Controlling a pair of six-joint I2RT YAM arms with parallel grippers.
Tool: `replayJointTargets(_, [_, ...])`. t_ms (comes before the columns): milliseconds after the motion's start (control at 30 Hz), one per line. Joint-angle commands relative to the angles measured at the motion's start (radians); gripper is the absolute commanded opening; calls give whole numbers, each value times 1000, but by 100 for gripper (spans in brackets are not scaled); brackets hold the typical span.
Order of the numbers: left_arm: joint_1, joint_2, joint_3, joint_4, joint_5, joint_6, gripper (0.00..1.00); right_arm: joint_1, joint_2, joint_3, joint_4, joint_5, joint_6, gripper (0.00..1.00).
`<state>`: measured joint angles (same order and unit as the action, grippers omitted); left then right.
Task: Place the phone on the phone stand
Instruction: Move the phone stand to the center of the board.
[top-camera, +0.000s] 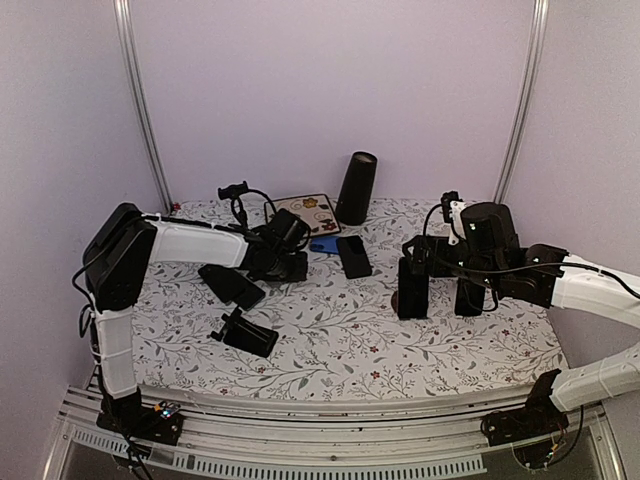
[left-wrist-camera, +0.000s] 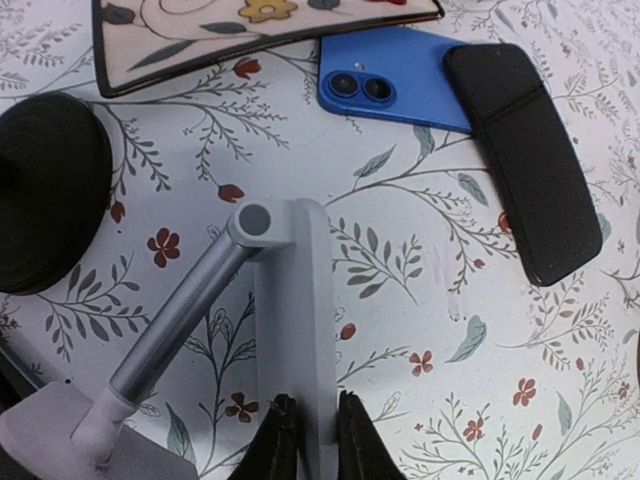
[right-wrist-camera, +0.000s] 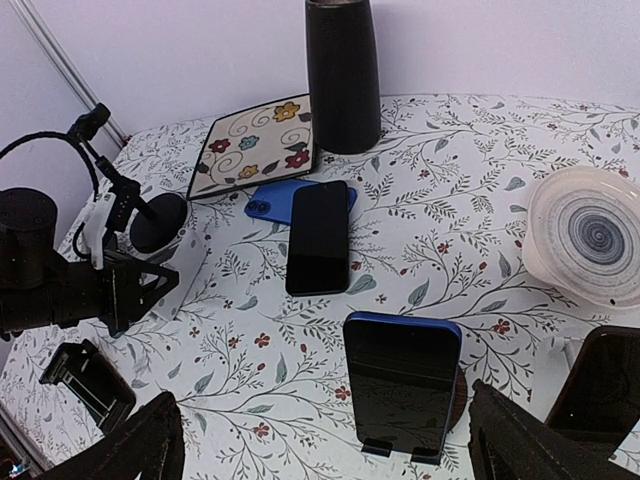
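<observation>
A blue phone lies camera-side up on the table, and a black phone lies partly over its right end. Both show in the top view, the blue one and the black one. My left gripper is shut on the grey plate of a silver phone stand with a tilted arm, just left of the phones. My right gripper is wide open and empty, with its fingers on either side of another blue phone standing upright on a round-based stand.
A black cylinder and a flowered tile stand at the back. Two black holders lie at front left. A white round dish and another upright dark phone are on the right. A black round base is left of the stand.
</observation>
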<state>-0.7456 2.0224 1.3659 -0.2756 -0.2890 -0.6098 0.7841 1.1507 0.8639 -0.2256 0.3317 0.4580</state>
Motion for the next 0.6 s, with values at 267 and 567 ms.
replayJointTargets(267, [-128,4,13,-71,-47,-60,2,-5,-20,-22,2,-6,14,99])
replayJointTargets(567, [-242,9,29,-154,-96,-140,2,-4,-6,-19,15,-19,9,99])
